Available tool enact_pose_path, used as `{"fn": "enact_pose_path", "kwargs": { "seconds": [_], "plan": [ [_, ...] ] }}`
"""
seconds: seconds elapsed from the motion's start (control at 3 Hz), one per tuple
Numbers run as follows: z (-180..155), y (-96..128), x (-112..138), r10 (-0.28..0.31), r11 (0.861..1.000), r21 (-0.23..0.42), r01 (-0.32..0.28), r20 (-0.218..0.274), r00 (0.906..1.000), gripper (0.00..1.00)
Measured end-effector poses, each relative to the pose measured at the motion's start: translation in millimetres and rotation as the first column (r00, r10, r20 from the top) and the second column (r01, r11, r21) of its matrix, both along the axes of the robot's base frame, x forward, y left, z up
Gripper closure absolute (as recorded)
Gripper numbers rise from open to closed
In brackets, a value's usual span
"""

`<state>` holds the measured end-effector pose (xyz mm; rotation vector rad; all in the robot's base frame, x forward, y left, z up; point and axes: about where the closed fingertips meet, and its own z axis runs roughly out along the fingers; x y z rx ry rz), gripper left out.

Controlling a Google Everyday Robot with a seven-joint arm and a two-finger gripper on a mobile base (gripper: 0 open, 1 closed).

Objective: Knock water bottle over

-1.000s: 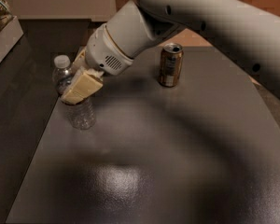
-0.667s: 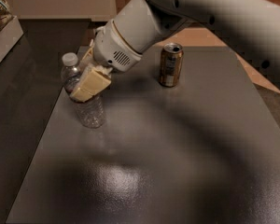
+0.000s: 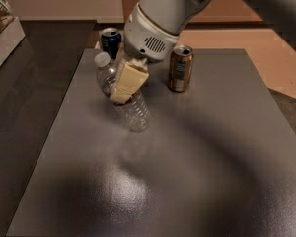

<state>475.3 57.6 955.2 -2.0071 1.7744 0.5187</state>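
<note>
The water bottle (image 3: 133, 113) is a clear ribbed bottle with a white cap (image 3: 101, 59). It is held tilted just above the grey table (image 3: 202, 147) with its cap toward the upper left and its base low. My gripper (image 3: 124, 78) reaches down from the white arm (image 3: 158, 23) and is shut on the bottle's middle. One cream finger (image 3: 129, 82) lies across the front of the bottle and hides the label band. The other finger is mostly hidden behind the bottle.
A dark blue can (image 3: 111, 39) stands at the table's back edge, just behind the gripper. A brown-gold can (image 3: 180, 68) stands upright to the gripper's right. A shelf with a box (image 3: 0, 14) is at the far left, beyond the table.
The gripper has moved to the right with the bottle in it. The bottle now leans with its cap to the upper left. The dark blue can has come into view behind the arm.
</note>
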Motion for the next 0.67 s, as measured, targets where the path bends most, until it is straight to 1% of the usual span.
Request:
{"fn": "enact_pose_path", "kwargs": {
  "seconds": [0.33,0.67],
  "plan": [
    [-4,-34,-4,-0.008,0.984,-0.179,0.014,0.034,0.9994,1.0],
    [-14,-64,-5,-0.003,0.939,-0.344,0.027,0.069,0.9976,1.0]
  ]
}}
